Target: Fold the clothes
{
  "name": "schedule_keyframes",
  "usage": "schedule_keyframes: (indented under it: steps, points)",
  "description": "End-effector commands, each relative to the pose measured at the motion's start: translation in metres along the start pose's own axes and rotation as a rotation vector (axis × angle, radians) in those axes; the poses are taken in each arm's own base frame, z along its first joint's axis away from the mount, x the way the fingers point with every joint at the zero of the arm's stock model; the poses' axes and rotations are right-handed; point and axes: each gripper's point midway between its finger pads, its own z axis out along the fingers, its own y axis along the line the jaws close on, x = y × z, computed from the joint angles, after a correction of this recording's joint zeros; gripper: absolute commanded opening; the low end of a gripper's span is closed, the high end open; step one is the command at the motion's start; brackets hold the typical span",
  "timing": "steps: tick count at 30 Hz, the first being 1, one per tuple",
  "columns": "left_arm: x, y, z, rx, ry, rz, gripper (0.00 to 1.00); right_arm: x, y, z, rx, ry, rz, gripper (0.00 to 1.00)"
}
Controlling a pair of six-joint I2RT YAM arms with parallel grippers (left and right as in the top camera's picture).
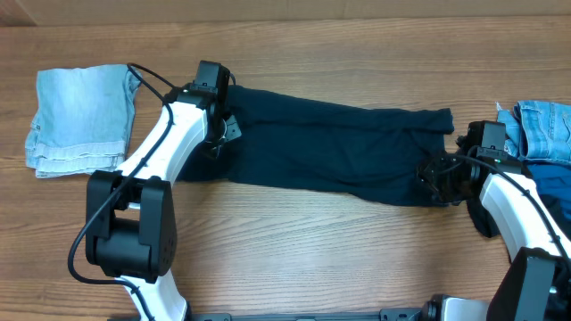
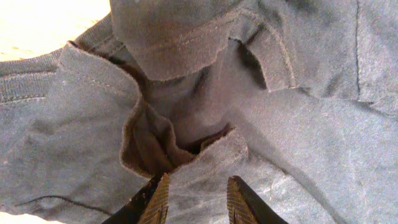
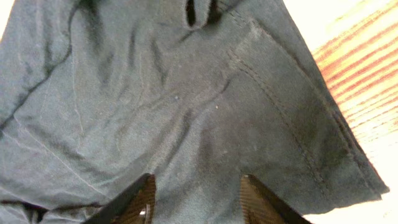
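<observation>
Three groups of clothes lie on the wooden table (image 1: pixel 312 250). Item one: a long dark navy garment (image 1: pixel 330 143), trouser-like, spread flat across the middle of the table and running from the upper left down toward the right, with one arm at each end. Item two: a folded light-blue denim piece (image 1: pixel 80 120), far left near the back edge, apart from the navy garment. Item three: a second light-blue denim piece (image 1: pixel 546 129) at the far right edge, with a dark fabric piece (image 1: pixel 549 183) just below it, the two touching and partly cut off by the frame. Left gripper (image 2: pixel 198 179): set at the left end of the navy garment, over a bunched stretch of stitched hems and creases. Its fingers (image 2: pixel 158 202) stand parted, cloth showing in the gap between them, and nothing is visibly pinched. Right gripper (image 3: pixel 198 178): set at the right end of the same garment, beside a diagonal seam and the hem edge, bare wood showing past that edge. Its fingers (image 3: pixel 255 199) also stand apart above smooth fabric, with no fold caught between them. Whether either set of tips touches the cloth cannot be told.
</observation>
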Motion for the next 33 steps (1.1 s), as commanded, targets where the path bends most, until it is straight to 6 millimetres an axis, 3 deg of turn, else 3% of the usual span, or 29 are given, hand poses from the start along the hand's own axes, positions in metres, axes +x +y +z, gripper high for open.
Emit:
schedule_keyframes:
  steps: [1, 6, 9, 12, 14, 15, 17, 20, 24, 27, 29, 31, 33]
  points:
    - [0.010, 0.014, 0.013, -0.040, 0.023, 0.013, 0.31, 0.001, 0.001, 0.004, 0.010, 0.025, 0.012, 0.38]
    - [0.014, 0.017, 0.029, -0.031, 0.005, 0.012, 0.33, 0.017, -0.022, 0.040, 0.089, 0.140, 0.100, 0.08]
    - [0.005, 0.011, 0.029, -0.006, -0.035, 0.047, 0.34, 0.022, -0.030, 0.042, 0.125, 0.160, 0.110, 0.07]
    - [-0.001, 0.011, 0.029, -0.013, -0.063, 0.053, 0.35, 0.020, -0.064, 0.035, 0.306, 0.122, 0.112, 0.08]
    - [-0.002, 0.016, 0.028, -0.041, -0.071, 0.070, 0.36, 0.012, -0.091, 0.026, 0.432, 0.071, 0.130, 0.20]
    - [-0.003, 0.017, 0.028, -0.045, -0.071, 0.083, 0.37, 0.006, -0.104, 0.021, 0.486, 0.034, 0.179, 0.21]
    - [-0.004, 0.021, 0.029, -0.048, -0.069, 0.073, 0.37, 0.000, -0.109, 0.018, 0.480, 0.016, 0.215, 0.21]
    - [-0.006, 0.023, 0.029, -0.049, -0.072, 0.068, 0.37, -0.005, -0.094, 0.023, 0.396, 0.039, 0.138, 0.24]
    - [-0.008, 0.017, 0.027, -0.016, -0.068, 0.102, 0.35, -0.011, -0.047, 0.022, 0.157, 0.079, 0.022, 0.33]
    - [-0.002, -0.004, 0.017, 0.090, -0.014, 0.176, 0.26, -0.017, -0.022, 0.006, 0.053, 0.059, -0.010, 0.36]
    - [-0.005, -0.015, -0.005, 0.112, -0.018, 0.240, 0.21, -0.025, 0.000, -0.009, -0.033, 0.029, -0.058, 0.40]
    - [-0.002, -0.018, -0.022, 0.114, -0.019, 0.295, 0.26, -0.031, 0.018, -0.025, -0.102, 0.005, -0.091, 0.47]
    - [0.018, -0.009, -0.017, 0.049, 0.039, 0.359, 0.31, -0.028, 0.021, -0.031, -0.112, 0.006, -0.092, 0.52]
